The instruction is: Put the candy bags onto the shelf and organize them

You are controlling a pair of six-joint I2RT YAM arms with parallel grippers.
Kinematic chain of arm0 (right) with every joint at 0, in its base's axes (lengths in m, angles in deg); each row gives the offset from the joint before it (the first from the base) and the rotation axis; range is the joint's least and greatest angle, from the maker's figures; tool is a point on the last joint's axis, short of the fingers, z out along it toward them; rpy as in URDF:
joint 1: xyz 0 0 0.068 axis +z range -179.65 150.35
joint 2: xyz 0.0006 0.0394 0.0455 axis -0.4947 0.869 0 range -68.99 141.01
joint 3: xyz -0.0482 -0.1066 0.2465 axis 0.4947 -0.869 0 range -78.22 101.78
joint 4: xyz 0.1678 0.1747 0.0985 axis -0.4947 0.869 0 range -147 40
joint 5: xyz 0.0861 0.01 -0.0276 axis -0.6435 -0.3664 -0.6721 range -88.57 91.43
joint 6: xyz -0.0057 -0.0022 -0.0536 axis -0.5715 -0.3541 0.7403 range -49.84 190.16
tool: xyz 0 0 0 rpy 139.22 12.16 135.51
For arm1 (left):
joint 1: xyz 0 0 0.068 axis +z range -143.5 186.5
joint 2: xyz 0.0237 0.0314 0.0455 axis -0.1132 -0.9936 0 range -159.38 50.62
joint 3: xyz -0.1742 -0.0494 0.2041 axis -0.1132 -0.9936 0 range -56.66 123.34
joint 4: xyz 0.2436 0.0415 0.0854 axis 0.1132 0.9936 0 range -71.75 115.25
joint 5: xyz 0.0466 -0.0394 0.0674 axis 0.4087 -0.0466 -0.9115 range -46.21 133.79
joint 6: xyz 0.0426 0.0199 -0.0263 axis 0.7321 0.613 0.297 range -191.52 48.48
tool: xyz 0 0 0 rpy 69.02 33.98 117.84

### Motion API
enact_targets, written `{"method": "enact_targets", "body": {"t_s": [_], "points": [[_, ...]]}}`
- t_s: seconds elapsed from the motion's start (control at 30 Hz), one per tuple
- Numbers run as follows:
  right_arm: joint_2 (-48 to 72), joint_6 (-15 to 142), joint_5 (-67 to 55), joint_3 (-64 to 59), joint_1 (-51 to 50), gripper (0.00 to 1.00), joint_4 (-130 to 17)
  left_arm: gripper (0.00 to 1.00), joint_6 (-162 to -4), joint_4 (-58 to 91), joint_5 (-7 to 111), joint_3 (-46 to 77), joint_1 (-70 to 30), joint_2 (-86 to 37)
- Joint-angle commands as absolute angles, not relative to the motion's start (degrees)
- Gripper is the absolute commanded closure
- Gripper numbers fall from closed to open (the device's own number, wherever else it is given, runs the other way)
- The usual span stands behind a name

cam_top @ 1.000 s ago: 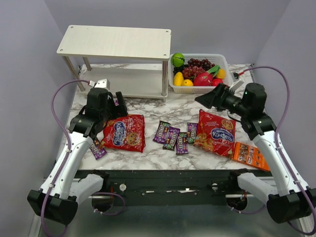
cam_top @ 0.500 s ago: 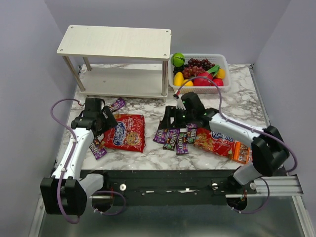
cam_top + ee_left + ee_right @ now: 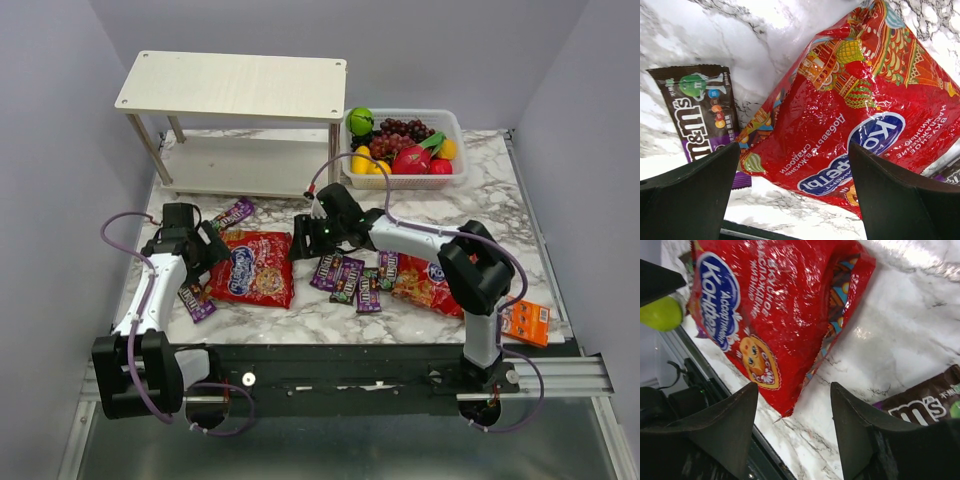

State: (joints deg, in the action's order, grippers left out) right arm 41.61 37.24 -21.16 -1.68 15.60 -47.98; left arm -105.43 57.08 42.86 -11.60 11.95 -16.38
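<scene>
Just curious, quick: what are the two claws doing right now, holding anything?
Left gripper: open, empty, over red bag.
Right gripper: open, empty, over that bag's edge.

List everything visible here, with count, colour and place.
two-tier shelf on metal legs: one, white, back left.
plastic basket: one, white, back right.
fruit: several, green, purple, red, yellow, in the basket.
large glossy pillow bags: two, red, front left and front right.
small candy packets: six, dark purple-brown, four between the bags, two around the left bag.
flat packet: one, orange, front right edge.
marble table: one, white-grey, under everything.
left gripper: one, black, open over the left bag.
right gripper: one, black, open at that bag's right edge.
</scene>
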Motion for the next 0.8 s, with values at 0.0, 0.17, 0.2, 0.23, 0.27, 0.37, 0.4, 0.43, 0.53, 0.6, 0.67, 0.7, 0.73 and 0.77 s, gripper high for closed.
{"method": "enact_targets", "body": {"t_s": [0.0,0.17,0.2,0.23,0.27,0.37,0.4,0.43,0.53,0.6,0.67,0.7,0.73,0.77], "points": [[45.88,37.73,-21.16,-0.26,17.63,0.32,-48.03,0.01,-104.92,54.02,47.39,-13.33,13.18,-18.01],[47.64,36.59,-21.24,-1.31,18.51,0.31,-47.86,0.02,-104.39,54.11,47.57,-13.77,13.45,-19.51],[48.33,36.5,-21.42,-1.31,18.51,0.32,-47.94,0.02,-104.31,54.28,47.57,-13.95,13.62,-19.34],[48.78,36.5,-21.77,-1.31,18.68,0.34,-47.95,0.02,-104.04,54.37,47.48,-14.03,13.71,-19.25],[49.13,36.24,-22.47,-1.31,18.86,0.37,-48.12,0.02,-103.95,54.2,47.57,-14.12,13.71,-19.16],[50.27,35.63,-23.35,-1.75,19.13,0.54,-48.12,0.02,-103.34,54.37,47.48,-13.86,13.88,-18.72],[50.36,35.45,-23.35,-2.01,19.04,0.59,-48.03,0.02,-103.25,54.37,47.57,-13.77,13.97,-18.72],[50.28,35.36,-23.35,-2.54,19.04,0.62,-48.03,0.02,-103.16,54.46,47.57,-13.68,13.97,-18.81],[49.75,35.27,-22.12,-4.12,18.95,0.78,-47.77,0.02,-102.72,54.55,48.18,-13.51,14.06,-18.55],[49.57,35.45,-20.81,-5.0,19.04,0.98,-47.33,0.02,-102.55,54.11,49.06,-13.86,14.06,-18.11],[48.52,35.18,-18.7,-5.62,18.69,0.99,-46.19,0.02,-102.37,53.94,49.76,-14.03,14.06,-17.76],[48.0,35.36,-18.26,-6.58,18.51,0.99,-46.19,0.02,-102.11,53.76,49.94,-14.21,14.06,-17.67],[47.47,35.36,-17.47,-7.28,17.99,0.99,-46.1,0.01,-102.02,53.85,50.2,-14.3,14.06,-17.49],[46.16,35.45,-16.94,-7.9,17.81,0.99,-46.19,0.01,-101.93,53.67,50.46,-14.39,14.06,-17.49]]}}
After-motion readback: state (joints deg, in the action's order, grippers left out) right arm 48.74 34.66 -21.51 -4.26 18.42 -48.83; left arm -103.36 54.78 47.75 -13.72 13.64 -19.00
